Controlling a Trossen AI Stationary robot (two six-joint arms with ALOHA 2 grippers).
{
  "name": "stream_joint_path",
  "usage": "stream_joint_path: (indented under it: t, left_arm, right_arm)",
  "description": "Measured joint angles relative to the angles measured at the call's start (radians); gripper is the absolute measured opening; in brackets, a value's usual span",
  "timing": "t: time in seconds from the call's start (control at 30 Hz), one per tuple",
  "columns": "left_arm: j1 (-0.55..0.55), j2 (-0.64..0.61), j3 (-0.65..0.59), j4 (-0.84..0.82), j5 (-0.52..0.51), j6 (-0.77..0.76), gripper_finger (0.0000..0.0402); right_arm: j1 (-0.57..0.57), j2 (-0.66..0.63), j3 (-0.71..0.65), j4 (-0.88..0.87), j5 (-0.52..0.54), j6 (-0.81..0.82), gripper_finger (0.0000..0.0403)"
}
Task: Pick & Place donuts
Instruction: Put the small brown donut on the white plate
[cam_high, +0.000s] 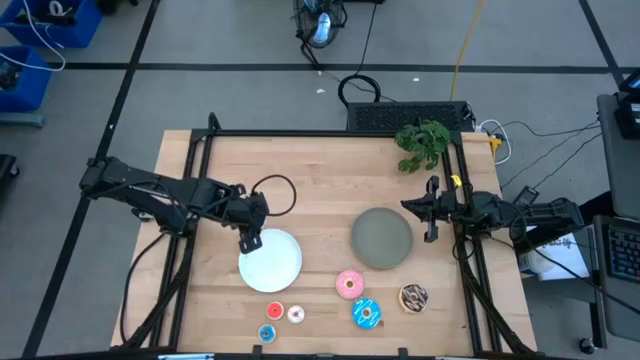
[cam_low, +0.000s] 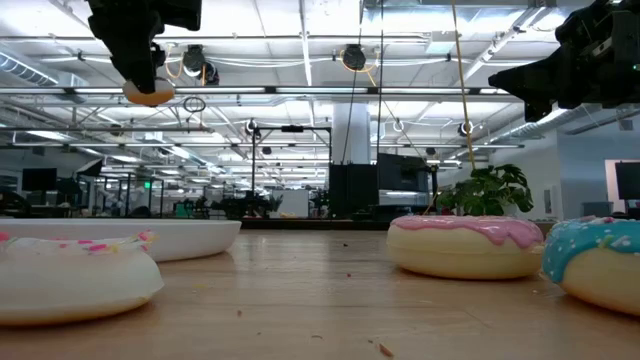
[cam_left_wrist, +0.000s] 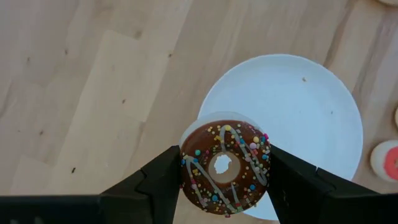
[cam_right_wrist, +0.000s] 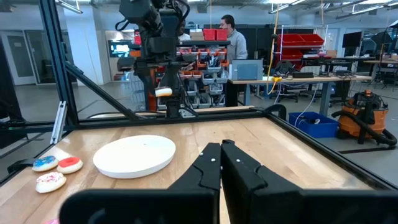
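My left gripper (cam_high: 250, 238) hovers over the far-left rim of the white plate (cam_high: 272, 262), shut on the tiny brown donut (cam_left_wrist: 225, 167). That donut also shows high above the table in the low view (cam_low: 150, 95). The pink donut (cam_high: 349, 285), the blue sprinkled donut (cam_high: 366, 313) and the brown drizzled donut (cam_high: 413, 297) lie flat near the table's near edge. The tiny red (cam_high: 275, 311), white (cam_high: 296, 314) and blue (cam_high: 268, 333) donuts lie near the white plate. My right gripper (cam_high: 432, 215) waits shut beside the grey plate (cam_high: 381, 238). My left gripper pinches the tiny brown donut between its two fingers, by two opposite sides of its outer rim (cam_left_wrist: 186, 171). The fingers (cam_left_wrist: 155, 183) come from above, pointing down. The donut is lifted clear and lies level, icing side up, over the white plate's rim (cam_left_wrist: 208, 99).
A green plant (cam_high: 423, 143) stands at the table's far right corner. A black cable loop (cam_high: 275, 190) lies behind the left gripper. Bare wood lies between the two plates and along the far side. A dark metal frame (cam_high: 330, 133) borders the table.
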Motion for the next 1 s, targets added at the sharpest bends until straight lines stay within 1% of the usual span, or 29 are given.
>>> stream_joint_path:
  t: [0.2, 0.23, 0.33, 0.4, 0.63, 0.77, 0.9, 1.0]
  left_arm:
    - [-0.006, 0.0, 0.0, 0.0, -0.007, 0.022, 0.0214]
    - [-0.006, 0.0, 0.0, 0.0, -0.022, 0.022, 0.0214]
    - [-0.009, 0.004, -0.009, 0.015, -0.119, 0.009, 0.0214]
    - [-0.01, 0.025, -0.018, 0.021, -0.141, 0.009, 0.0214]
    - [-0.036, 0.127, -0.024, 0.028, -0.123, 0.055, 0.0214]
    - [-0.06, 0.205, -0.024, 0.032, -0.069, 0.084, 0.0214]
    - [-0.09, 0.277, -0.024, 0.063, -0.042, 0.137, 0.0214]
    - [-0.115, 0.318, -0.024, 0.125, -0.004, 0.196, 0.0214]
  right_arm:
    - [0.0, 0.0, 0.0, 0.0, 0.0, 0.0, 0.0]
    - [0.0, 0.0, 0.0, 0.0, 0.0, 0.0, 0.0]
    - [0.0, 0.0, 0.0, 0.0, 0.0, 0.0, 0.0]
    - [0.0, 0.0, 0.0, 0.0, -0.001, 0.005, 0.0]
    - [0.0, 0.0, 0.0, 0.013, 0.009, -0.001, 0.0]
    - [0.0, 0.003, 0.0, 0.016, 0.052, -0.003, 0.0]
    - [0.0, 0.005, 0.0, 0.016, 0.05, -0.001, 0.0]
    - [0.0, 0.005, 0.0, 0.016, 0.048, 0.0, 0.0]
